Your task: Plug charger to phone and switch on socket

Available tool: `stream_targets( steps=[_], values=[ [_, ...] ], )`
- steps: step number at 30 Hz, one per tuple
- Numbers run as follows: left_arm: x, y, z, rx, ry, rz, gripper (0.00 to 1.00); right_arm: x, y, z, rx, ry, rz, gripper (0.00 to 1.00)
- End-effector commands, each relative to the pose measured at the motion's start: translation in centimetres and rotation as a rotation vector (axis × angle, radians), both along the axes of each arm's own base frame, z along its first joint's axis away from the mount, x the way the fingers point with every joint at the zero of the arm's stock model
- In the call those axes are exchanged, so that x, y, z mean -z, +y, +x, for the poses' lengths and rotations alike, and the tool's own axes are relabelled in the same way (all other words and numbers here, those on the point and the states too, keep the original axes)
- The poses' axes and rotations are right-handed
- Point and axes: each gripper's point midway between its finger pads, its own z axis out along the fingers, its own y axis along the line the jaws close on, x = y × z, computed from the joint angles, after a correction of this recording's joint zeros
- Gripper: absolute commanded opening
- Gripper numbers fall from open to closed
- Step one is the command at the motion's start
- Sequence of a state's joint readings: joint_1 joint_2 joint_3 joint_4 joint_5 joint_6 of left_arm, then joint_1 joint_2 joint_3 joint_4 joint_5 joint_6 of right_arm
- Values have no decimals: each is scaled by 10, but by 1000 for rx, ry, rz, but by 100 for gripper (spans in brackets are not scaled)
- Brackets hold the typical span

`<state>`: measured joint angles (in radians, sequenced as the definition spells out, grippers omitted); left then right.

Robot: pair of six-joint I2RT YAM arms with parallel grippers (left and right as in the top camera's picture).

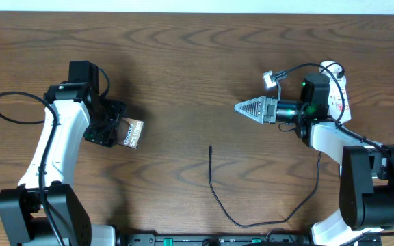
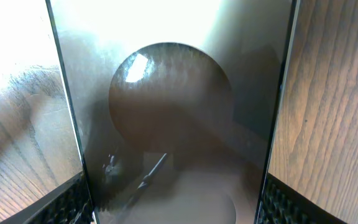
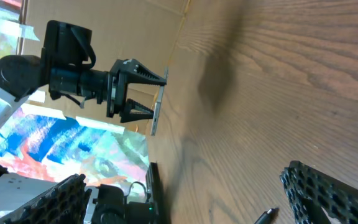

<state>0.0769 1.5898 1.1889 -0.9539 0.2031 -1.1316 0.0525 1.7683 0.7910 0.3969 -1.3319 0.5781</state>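
Across the broad brown wood-grain desk [image 1: 197,55], the white oblong socket [image 1: 338,99] lies at the far right, half hidden behind the right arm. The right claw [image 1: 243,108] holds nothing, its ribbed fingers spread wide. At the left, the left claw [image 1: 115,128] is clamped on the flat, glossy dark phone [image 1: 131,132]. Between them the thin black charger [image 1: 211,167] loops loosely, plug tip free on the wood.

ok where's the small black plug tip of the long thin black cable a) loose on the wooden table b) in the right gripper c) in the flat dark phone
a: the plug tip lies on the table, apart from the right gripper and the phone.
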Motion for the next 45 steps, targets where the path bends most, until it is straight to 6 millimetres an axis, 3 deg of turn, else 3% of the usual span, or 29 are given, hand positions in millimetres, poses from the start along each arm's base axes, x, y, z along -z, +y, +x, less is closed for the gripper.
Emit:
stream_targets(
  steps=[1, 11, 15, 22, 28, 45],
  values=[
    [-6, 3, 1, -39, -13, 5, 7, -5, 7, -1, -26, -7, 8, 99],
    [-7, -5, 2, -76, -10, -46, 7, -1, 20, -4, -38, -3, -11, 99],
    [-7, -8, 3, -84, -10, -52, 8, 11, 28, -5, -40, 40, -23, 99],
    [-8, -23, 6, -68, -22, -57, 7, 32, 53, -6, -91, 84, 7, 99],
    [-8, -37, 7, -74, -20, -59, 7, 39, 76, -11, -134, 75, 36, 99],
    [-9, -58, 14, -98, -56, -22, 7, 54, 125, -18, -52, 214, -19, 99]
  ],
)
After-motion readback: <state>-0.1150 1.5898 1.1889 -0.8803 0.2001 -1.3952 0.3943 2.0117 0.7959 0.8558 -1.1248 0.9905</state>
